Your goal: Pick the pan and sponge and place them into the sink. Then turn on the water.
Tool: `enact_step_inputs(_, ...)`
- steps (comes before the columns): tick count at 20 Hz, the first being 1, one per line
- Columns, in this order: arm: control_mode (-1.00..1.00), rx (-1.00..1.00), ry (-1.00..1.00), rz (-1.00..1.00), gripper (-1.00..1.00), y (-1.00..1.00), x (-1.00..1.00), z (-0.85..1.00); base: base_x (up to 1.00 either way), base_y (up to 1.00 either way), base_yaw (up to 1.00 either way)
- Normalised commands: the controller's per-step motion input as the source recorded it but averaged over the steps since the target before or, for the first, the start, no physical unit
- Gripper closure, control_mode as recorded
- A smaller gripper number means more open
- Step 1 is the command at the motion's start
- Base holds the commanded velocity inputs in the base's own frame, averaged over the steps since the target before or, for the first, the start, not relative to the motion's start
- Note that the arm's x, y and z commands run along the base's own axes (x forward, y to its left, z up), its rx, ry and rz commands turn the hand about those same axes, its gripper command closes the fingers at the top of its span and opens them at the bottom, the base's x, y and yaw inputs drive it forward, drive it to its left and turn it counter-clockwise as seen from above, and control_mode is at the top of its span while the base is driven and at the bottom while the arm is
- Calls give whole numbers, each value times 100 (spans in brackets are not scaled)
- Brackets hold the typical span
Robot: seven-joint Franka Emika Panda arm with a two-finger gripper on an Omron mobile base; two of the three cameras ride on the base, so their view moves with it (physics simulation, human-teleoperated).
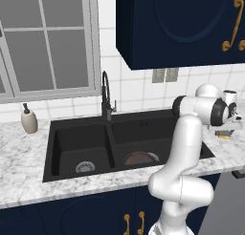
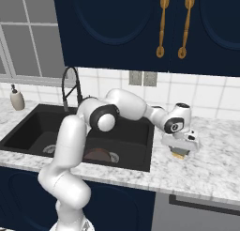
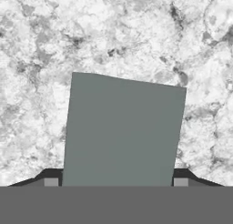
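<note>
The sponge (image 3: pixel 123 132) lies on the marble counter to the right of the sink, its dark green top facing the hand camera; its yellow body shows under the hand (image 1: pixel 224 135) (image 2: pixel 178 154). My gripper (image 3: pixel 116 182) points straight down over it, one fingertip (image 3: pixel 51 182) against each side, shut on the sponge, which still rests on the counter. The gripper (image 1: pixel 225 133) (image 2: pixel 179 151) sits just right of the black double sink (image 1: pixel 50 153) (image 2: pixel 21 129). The dark brown pan (image 1: pixel 139 158) (image 2: pixel 96 155) lies on the floor of the right basin. No water runs from the black arched faucet (image 1: pixel 105 93) (image 2: pixel 70 87).
A beige soap dispenser (image 1: pixel 28 120) (image 2: pixel 17 99) stands on the counter left of the sink. Dark blue wall cabinets (image 1: pixel 182 24) hang above the arm. The tiled wall with an outlet (image 2: pixel 142 78) is close behind the gripper. The counter's front edge (image 2: pixel 187 190) is near.
</note>
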Motion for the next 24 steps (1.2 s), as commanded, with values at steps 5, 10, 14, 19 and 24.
enact_step_inputs(5, -100, 0, -18, 14, 100, 54, 0, 46, 0, 0, 0)
enact_step_inputs(10, -100, 0, -25, 17, 100, 100, -7, 11, 0, 0, 0)
enact_step_inputs(14, -100, 0, -29, 12, 100, 100, -23, 1, 0, 0, 0)
enact_step_inputs(19, -100, -7, -5, 17, 100, 100, -16, 17, 0, 0, 0)
enact_step_inputs(24, -100, -13, 14, 27, 100, 84, -1, 16, 0, 0, 0)
